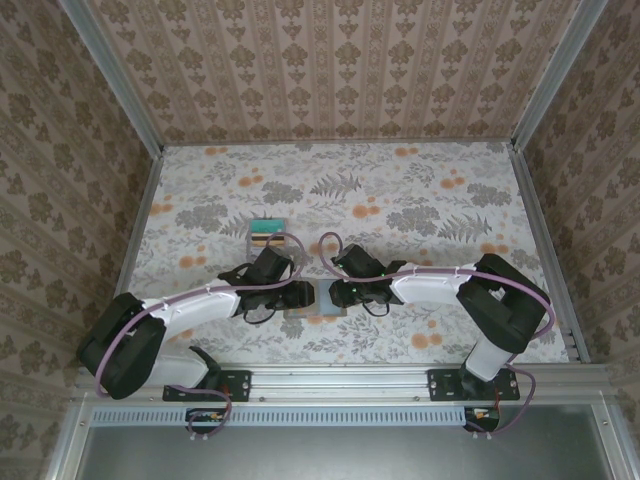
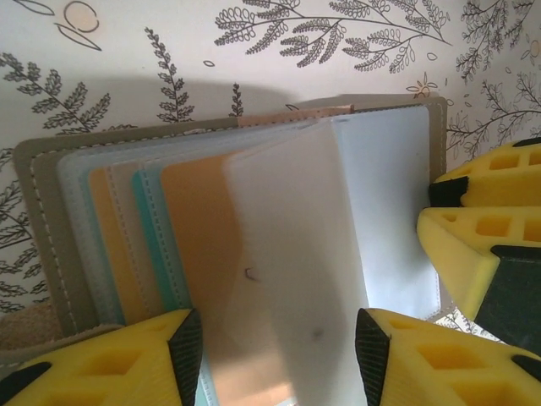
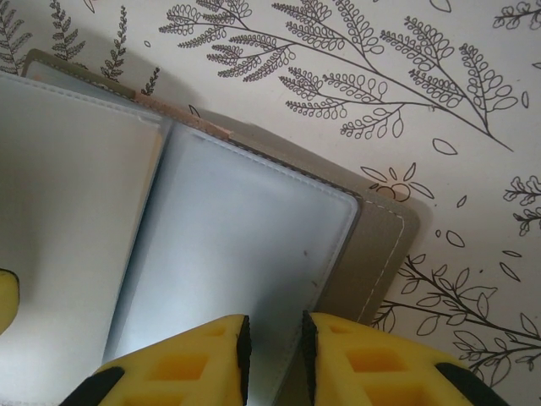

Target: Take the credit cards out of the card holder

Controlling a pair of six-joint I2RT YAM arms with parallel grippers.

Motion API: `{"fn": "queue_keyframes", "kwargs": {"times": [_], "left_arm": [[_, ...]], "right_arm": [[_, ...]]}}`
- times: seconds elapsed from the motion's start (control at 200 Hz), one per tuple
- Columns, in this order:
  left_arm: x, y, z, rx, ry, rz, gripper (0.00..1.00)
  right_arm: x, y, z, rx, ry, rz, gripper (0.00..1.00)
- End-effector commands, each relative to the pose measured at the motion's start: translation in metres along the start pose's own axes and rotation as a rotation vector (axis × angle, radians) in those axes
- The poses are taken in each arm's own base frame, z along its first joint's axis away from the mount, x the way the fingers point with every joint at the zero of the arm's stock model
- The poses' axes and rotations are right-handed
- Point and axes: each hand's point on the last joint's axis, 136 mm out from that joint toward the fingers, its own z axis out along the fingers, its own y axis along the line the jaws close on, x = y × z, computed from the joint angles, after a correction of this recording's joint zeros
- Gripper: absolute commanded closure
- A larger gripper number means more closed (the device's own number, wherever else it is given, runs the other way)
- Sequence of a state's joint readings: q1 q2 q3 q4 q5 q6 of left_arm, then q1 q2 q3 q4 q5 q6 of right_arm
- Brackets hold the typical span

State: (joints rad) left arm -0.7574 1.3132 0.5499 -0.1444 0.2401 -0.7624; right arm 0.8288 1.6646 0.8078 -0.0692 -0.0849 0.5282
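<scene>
The right gripper [image 3: 275, 338] is part open over the right side of the open grey-brown folding card holder [image 2: 38, 203] lying on the flowered table [image 2: 127, 51], while the left gripper [image 2: 279, 355], jaws spread astride a frosted plastic sleeve [image 2: 287, 254], should be pinching only the edge of the orange plastic credit card [image 2: 199, 228].

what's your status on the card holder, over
Left gripper: fingers open astride a translucent plastic sleeve. Right gripper: fingers part open over the right side of the open grey-brown folding card holder. Orange and teal plastic cards in sleeves. Nothing in the way.
</scene>
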Motion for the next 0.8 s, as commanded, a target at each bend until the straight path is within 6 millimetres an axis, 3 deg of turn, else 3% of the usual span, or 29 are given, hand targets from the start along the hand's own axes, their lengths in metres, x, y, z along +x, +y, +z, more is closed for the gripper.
{"fn": "queue_keyframes", "kwargs": {"times": [0.0,0.125,0.22,0.565,0.795], "left_arm": [[-0.001,-0.007,-0.005,0.037,-0.014,0.02,0.43],[-0.002,-0.01,-0.008,0.045,-0.019,0.029,0.17],[-0.003,-0.013,-0.009,0.05,-0.022,0.039,0.1],[-0.005,-0.04,-0.012,0.09,-0.032,0.115,0.12],[-0.008,-0.053,-0.013,0.124,-0.045,0.134,0.15]], "right_arm": [[0.007,-0.001,0.008,0.007,0.024,0.007,0.73],[0.008,-0.001,0.009,0.009,0.025,0.009,0.73],[0.008,-0.002,0.009,0.008,0.027,0.012,0.73],[0.009,-0.004,0.009,0.016,0.023,0.019,0.73],[0.0,-0.011,-0.002,0.043,-0.049,0.044,0.72]]}}
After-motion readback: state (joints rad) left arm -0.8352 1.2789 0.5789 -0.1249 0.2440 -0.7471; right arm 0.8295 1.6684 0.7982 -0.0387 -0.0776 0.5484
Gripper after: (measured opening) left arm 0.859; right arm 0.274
